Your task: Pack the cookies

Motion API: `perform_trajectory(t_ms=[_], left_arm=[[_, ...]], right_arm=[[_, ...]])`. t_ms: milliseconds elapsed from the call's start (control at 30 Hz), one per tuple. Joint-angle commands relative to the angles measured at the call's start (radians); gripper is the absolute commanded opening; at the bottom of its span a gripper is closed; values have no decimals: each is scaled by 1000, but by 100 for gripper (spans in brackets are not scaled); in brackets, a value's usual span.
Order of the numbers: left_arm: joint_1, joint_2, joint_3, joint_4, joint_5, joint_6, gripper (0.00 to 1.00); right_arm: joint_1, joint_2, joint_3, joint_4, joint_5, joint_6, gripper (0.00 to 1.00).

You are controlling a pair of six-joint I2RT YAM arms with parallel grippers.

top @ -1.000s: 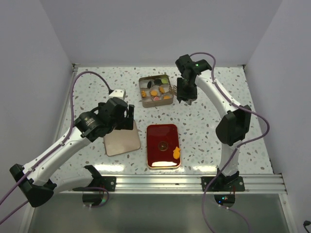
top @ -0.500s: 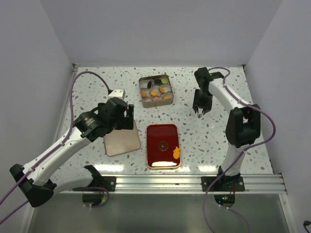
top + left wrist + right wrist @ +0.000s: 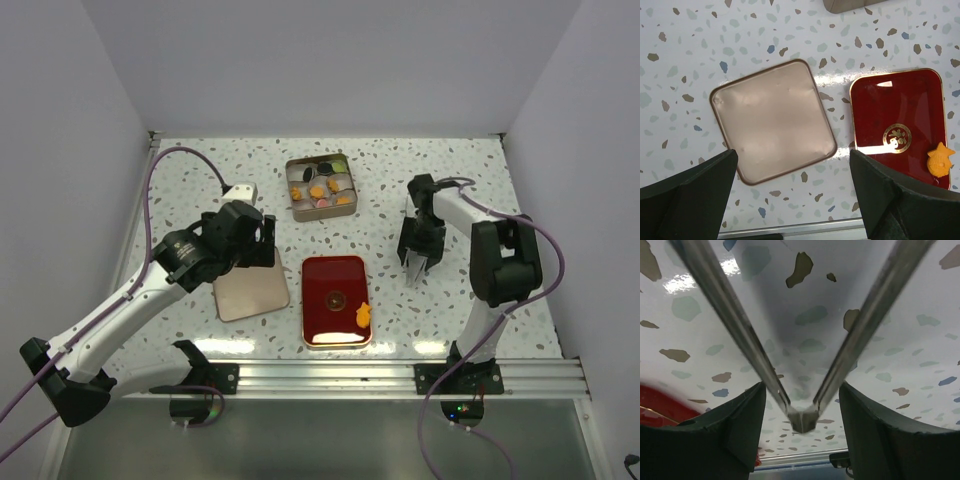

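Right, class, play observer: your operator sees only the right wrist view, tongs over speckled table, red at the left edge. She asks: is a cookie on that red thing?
Observer: Yes, one orange cookie lies on the red tray, by its near right corner.
Operator: Where are the others?
Observer: The other cookies sit in the open tin beyond the tray.
Operator: Any lid?
Observer: The lid lies flat left of the tray, below the open left gripper.
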Motion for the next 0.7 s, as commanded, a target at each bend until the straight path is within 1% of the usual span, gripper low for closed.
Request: perform_trajectory(t_ms=[0,233,300,400,467,600,667], left_arm=[[-1,-3,19,-1,-11,-28,100],[-1,-9,6,-1,-13,-34,100],[-1,-19,-4,-1,-14,-38,100],[-1,-23,-12,-1,-11,-43,100],[-1,-25,-12,-7,-14,-47,100],[-1,-32,-1,-27,-18,-52,100],[-1,-42,0,-33,-18,-51,100]], right_arm=[[-3,-32,-25,54,-29,8,64],[-3,-9,-82,88,-34,11,68],[-3,-14,-87,82,-26,13,71],[-3,-35,-71,60,-2,10,77],[-3,-73,-39,25,20,11,83],[-3,-149,54,-77,47,1,87],[-1,-210,100,-91,21,-1,88]])
